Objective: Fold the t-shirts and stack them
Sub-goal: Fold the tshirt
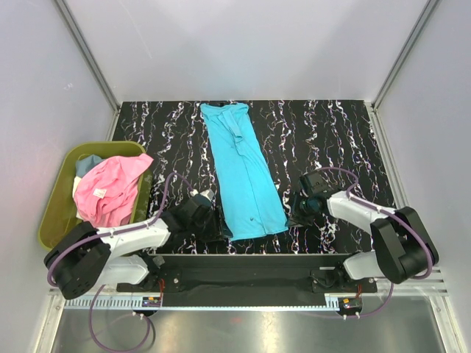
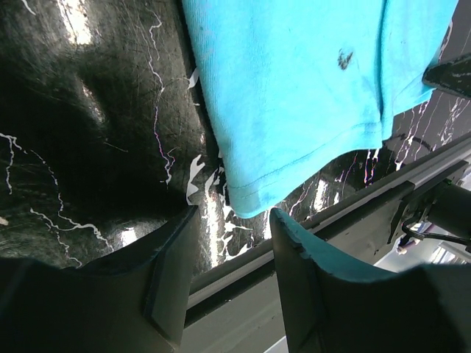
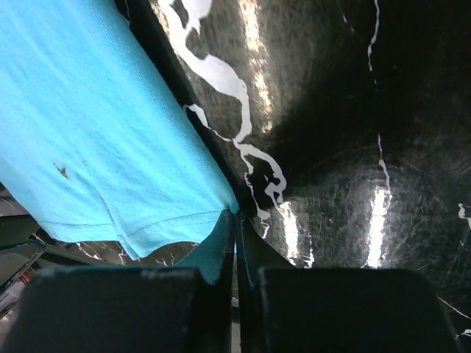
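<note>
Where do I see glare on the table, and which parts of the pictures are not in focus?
Left wrist view: white glare patches on the glossy table, near fingers soft. Right wrist view: long glare streaks, turquoise t-shirt sharp, fingers blurred. Top view: even light, no strong glare.
</note>
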Robot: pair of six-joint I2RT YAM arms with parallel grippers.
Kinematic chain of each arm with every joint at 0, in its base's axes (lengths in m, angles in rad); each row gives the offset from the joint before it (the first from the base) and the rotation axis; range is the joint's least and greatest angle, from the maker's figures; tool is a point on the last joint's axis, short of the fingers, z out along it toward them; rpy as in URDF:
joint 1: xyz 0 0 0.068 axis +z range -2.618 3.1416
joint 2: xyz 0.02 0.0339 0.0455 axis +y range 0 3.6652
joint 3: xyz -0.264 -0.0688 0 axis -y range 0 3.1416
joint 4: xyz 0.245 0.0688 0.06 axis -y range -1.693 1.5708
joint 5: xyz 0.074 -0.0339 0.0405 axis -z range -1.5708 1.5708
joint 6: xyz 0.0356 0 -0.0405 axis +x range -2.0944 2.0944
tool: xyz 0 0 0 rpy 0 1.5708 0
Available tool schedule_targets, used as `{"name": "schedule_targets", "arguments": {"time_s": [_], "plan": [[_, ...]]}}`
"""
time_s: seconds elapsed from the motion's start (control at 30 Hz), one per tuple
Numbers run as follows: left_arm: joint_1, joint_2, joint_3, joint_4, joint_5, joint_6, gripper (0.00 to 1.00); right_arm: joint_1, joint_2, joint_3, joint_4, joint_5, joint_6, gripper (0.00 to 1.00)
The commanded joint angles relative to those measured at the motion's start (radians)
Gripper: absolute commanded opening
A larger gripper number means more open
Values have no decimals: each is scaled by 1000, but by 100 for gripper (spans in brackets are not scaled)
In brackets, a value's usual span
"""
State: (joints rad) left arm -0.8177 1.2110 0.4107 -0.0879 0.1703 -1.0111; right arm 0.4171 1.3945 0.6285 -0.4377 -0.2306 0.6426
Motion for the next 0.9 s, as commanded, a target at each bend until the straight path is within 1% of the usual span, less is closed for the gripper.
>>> {"name": "schedule_targets", "arguments": {"time_s": [0.0,0.07,0.23,0.3,0.4,0.43,0.47,0.7,0.77,0.87], "plan": [[-11,-2,-7,-7,-23,-4,49,-1,-49,-44,34,-32,41,0],[-9,7,-9,-10,-28,-7,49,-1,-57,-58,43,-36,54,0],[-20,47,-9,-6,-31,-17,44,-1,-84,-75,50,-42,66,0],[-26,54,-10,-7,-35,-21,40,-1,-103,-79,51,-44,72,0],[-31,59,-6,-16,-40,-27,21,6,-132,-92,51,-49,94,0],[-31,56,-3,-30,-48,-24,7,9,-140,-95,50,-49,109,0],[-32,53,10,-47,-55,-20,1,14,-149,-96,50,-49,118,0],[-32,-56,77,-275,-152,46,0,110,-207,-108,40,-35,209,0],[-31,-79,89,-314,-160,57,0,136,-232,-113,40,-23,235,0],[-31,-88,71,-311,-135,48,0,176,-252,-121,37,-6,281,0]]}}
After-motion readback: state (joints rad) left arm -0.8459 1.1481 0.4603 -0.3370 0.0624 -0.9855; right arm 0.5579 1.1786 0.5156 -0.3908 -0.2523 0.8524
